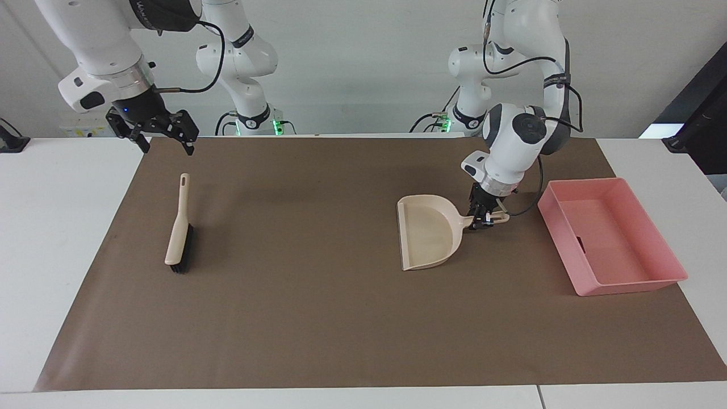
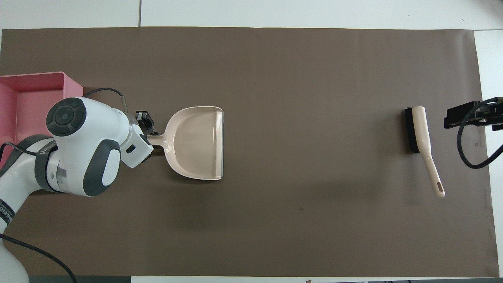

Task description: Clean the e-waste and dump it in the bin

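The e-waste is out of view: none shows on the mat, in the dustpan or in the bin. The pink bin (image 1: 630, 287) (image 2: 39, 74) stands at the left arm's end of the table. Beside it a beige dustpan (image 1: 426, 233) (image 2: 196, 143) lies flat on the brown mat, mouth toward the right arm's end. My left gripper (image 1: 481, 218) (image 2: 148, 133) is low on the dustpan's handle, shut on it. At the other end my right gripper (image 1: 167, 149) (image 2: 463, 116) hangs open and empty over the mat's edge by the brush.
A beige hand brush (image 1: 179, 233) (image 2: 420, 131) with black bristles lies on the mat at the right arm's end, handle pointing toward the robots. The brown mat (image 1: 318, 318) covers most of the white table. The right arm waits.
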